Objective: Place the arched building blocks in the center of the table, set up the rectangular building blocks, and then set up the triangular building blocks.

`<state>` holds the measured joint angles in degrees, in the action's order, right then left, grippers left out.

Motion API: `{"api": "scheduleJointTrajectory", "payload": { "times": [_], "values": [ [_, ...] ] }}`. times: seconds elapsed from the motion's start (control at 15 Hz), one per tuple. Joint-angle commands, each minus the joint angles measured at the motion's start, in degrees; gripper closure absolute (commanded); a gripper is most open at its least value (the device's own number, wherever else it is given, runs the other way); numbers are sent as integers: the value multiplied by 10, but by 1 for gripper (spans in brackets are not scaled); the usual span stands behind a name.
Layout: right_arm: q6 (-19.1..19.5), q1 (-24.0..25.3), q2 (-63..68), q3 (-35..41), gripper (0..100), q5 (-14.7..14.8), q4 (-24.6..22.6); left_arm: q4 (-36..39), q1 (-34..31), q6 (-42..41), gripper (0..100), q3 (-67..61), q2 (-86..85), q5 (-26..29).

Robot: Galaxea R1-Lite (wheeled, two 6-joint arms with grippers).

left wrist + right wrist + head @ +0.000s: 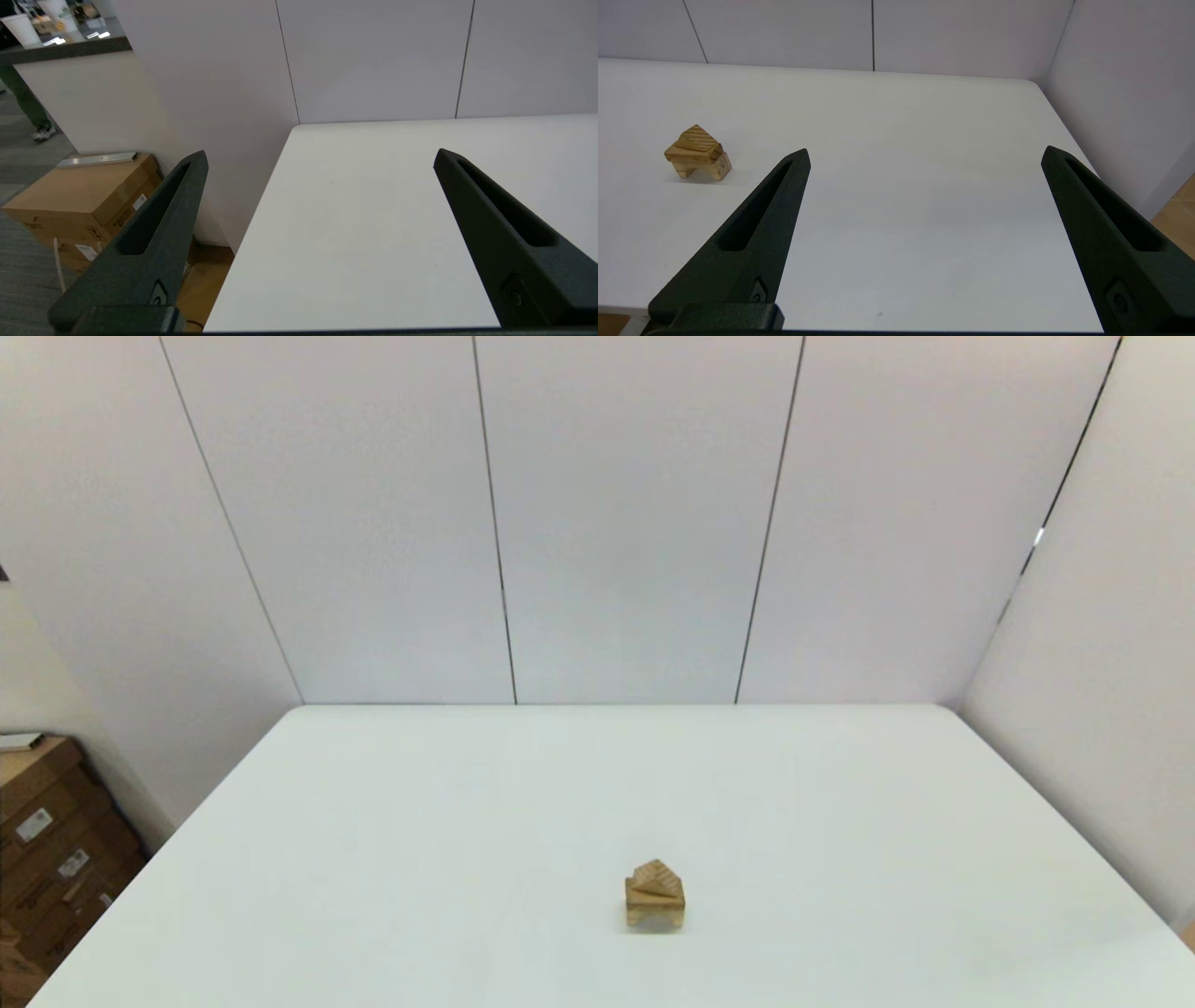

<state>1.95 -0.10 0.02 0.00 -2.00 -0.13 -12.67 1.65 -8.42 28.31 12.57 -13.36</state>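
1. You are looking at a large white rectangular table (pixel 840 821) with rounded corners, boxed in by pale wall panels behind it and on its right side.
2. Near the middle of the table stands a small stack of three wooden blocks: the pale tan arched block (pixel 654 916) sits on the table with its curved cut-out facing down, the darker honey-brown flat rectangular slab (pixel 655 894) lies on top of it, and the small striped-grain triangular wedge (pixel 657 875) rests peak-up on the slab.
3. Nothing stands near the stack; the table around it is bare.
4. Your left gripper (pixel 320 161) hangs over the table's left edge with its two black fingers spread wide apart, holding nothing.
5. Your right gripper (pixel 924 156) hangs over the table's right part, fingers also wide apart and holding nothing, well away from the stack.
6. Neither arm shows in the head view.
7. On the floor left of the table sit stacked brown cardboard boxes (pixel 84 196) with small white labels; their writing is too small to read.
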Motion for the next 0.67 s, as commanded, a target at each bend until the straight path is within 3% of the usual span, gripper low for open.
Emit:
{"api": "scheduleJointTrajectory", "payload": {
  "times": [0.07, 0.67],
  "values": [
    [1, 0, 0, 0, 0, 0, 0, 13, -9, -2, 0, -41, -56, 11],
    [1, 0, 0, 1, 0, 0, 0, 13, -9, -12, 0, -84, -126, 21]
  ]
}}
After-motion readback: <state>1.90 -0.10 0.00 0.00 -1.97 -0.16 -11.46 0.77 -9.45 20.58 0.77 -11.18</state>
